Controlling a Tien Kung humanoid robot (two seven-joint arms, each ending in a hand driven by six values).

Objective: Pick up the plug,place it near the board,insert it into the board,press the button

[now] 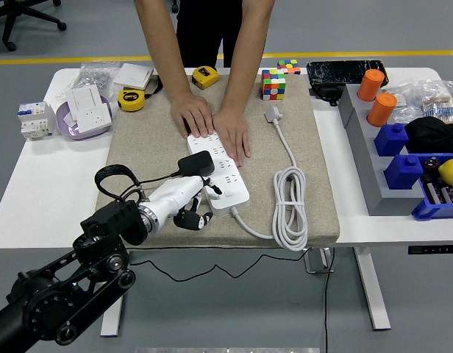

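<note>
White power strip (219,176) is pinned at frame centre by a person's hands (212,125), presumably against sliding. Black plug (195,162) is seated; left hand (184,202) fingers curled, holding nothing, near the button.

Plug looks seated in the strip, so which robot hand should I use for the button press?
Left. The left robot hand is already at the power strip's near end beside the black plug, with the person's hands steadying the far end. No right arm is in view.
</note>
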